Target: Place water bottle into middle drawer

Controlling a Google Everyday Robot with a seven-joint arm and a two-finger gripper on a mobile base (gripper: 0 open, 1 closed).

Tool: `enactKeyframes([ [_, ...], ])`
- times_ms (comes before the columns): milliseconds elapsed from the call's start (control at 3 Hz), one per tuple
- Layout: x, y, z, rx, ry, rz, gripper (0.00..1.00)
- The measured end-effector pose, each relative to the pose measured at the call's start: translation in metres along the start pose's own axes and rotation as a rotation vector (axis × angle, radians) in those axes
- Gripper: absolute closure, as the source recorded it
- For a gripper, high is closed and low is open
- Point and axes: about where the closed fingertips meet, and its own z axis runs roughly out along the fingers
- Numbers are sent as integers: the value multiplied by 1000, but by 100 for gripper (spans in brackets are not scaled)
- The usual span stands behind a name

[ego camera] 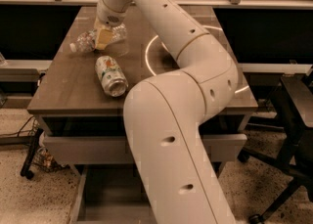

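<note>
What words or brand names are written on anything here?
White-and-green drink can, lying on the brown wooden tabletop: print too blurred to read.
Clear crinkled plastic water bottle: label unreadable.
Robot's pincer, at the bottle: no text visible.
So nothing here can be read.

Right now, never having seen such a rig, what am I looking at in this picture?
The big white jointed shape is a robot's single arm. It reaches away from the one camera, which looks down over a brown table. At the arm's far end, its tool sits at a clear water bottle lying on its side. Whether the tool grips the bottle cannot be made out. Nearer lies a white-and-green can, also on its side. Below the table, a wide grey drawer stands pulled open.
</note>
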Motion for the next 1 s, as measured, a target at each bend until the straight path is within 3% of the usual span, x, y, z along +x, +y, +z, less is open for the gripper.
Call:
enactKeyframes([
  [333, 7, 8, -23, 23, -18, 23, 100],
  [1000, 4, 2, -127, 233, -87, 29, 100],
])
